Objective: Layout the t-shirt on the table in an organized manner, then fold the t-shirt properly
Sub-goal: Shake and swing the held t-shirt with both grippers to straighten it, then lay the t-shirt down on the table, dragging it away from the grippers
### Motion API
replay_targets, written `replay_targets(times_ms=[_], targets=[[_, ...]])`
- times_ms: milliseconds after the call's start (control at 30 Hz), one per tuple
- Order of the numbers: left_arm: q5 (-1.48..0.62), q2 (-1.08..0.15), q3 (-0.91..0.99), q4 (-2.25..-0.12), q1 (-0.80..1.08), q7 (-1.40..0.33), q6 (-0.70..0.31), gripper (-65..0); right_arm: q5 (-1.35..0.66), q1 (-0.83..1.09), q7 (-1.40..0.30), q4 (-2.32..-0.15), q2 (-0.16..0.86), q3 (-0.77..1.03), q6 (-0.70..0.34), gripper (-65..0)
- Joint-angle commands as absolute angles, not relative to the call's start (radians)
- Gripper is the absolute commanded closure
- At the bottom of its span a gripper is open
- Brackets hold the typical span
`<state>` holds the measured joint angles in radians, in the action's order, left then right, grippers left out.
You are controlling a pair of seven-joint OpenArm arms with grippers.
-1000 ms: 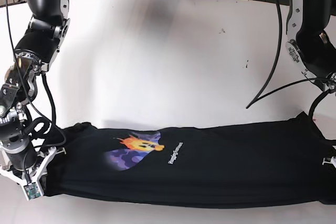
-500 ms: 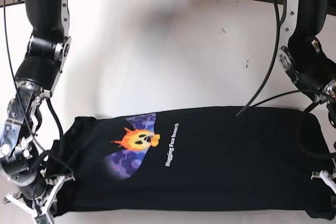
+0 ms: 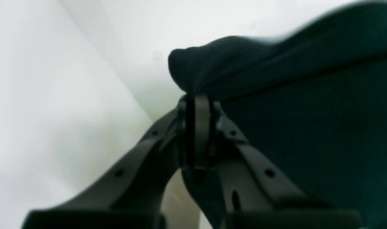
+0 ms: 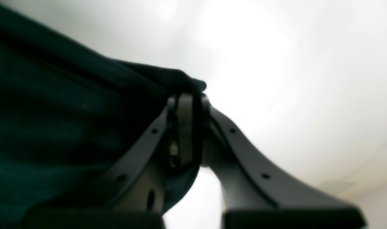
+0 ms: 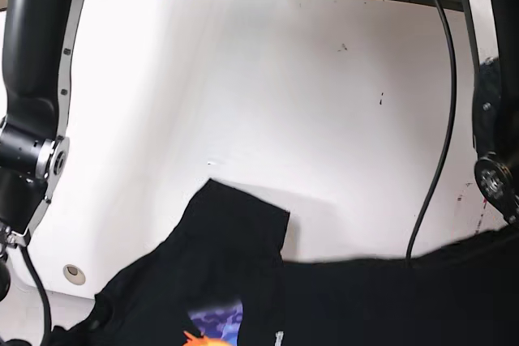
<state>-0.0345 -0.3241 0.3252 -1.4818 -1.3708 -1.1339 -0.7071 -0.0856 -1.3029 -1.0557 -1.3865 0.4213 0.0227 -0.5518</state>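
Note:
The black t-shirt (image 5: 340, 301) hangs raised along the bottom of the base view. One sleeve (image 5: 235, 220) points up over the white table (image 5: 243, 79), and the top of its colourful graphic (image 5: 212, 326) shows at the bottom edge. In the left wrist view my left gripper (image 3: 198, 105) is shut on a bunched edge of the black cloth (image 3: 307, 111). In the right wrist view my right gripper (image 4: 187, 98) is shut on another pinched edge of the cloth (image 4: 53, 111). Both grippers are out of the base view.
The left-wrist arm (image 5: 36, 79) stands along the left edge of the base view and the right-wrist arm (image 5: 491, 119) along the right, with a black cable (image 5: 434, 160) hanging beside it. A round metal grommet (image 5: 74, 273) sits near the table's front left. Small dark specks (image 5: 380, 100) mark the tabletop.
The t-shirt has gone from being held stretched above the table to being lifted up toward the camera. Both grippers have risen out of the bottom of the base view, still gripping its ends.

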Motion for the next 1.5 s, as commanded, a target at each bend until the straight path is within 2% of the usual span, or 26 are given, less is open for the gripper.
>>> replay_targets(times_ms=[0, 233, 533, 867, 967, 1200, 1467], targets=[[-0.021, -0.332, 0.325, -1.466, -1.468, -1.118, -0.698, 0.0, -0.059, -1.374, -1.049, -1.394, 0.438, 0.027, -0.542, 0.0], [-0.022, -0.328, 0.321, -1.448, -1.515, -1.124, -0.698, 0.0, -0.067, -1.389, -1.056, -1.409, 0.464, 0.025, -0.544, 0.0], [-0.024, -0.328, 0.338, -1.526, -1.397, -1.198, -0.698, 0.0, -0.067, -1.25, -1.092, -1.531, 0.492, 0.035, -0.582, 0.0], [-0.025, -0.326, 0.38, -1.728, -1.09, -1.268, -0.698, 0.0, -0.067, -0.891, -1.135, -1.748, 0.484, 0.196, -0.634, 0.0], [-0.025, -0.325, 0.429, -1.791, -0.951, -1.273, -0.698, 0.0, -0.067, -0.73, -1.124, -1.804, 0.463, 0.257, -0.667, 0.0], [-0.025, -0.285, 0.53, -1.893, -0.633, -1.273, -0.698, 0.0, -0.056, -0.381, -0.995, -1.845, 0.341, 0.438, -0.698, 0.0], [-0.025, -0.234, 0.661, -1.942, -0.308, -1.234, -0.698, 0.0, -0.064, -0.122, -0.894, -1.845, 0.265, 0.495, -0.698, 0.0]])
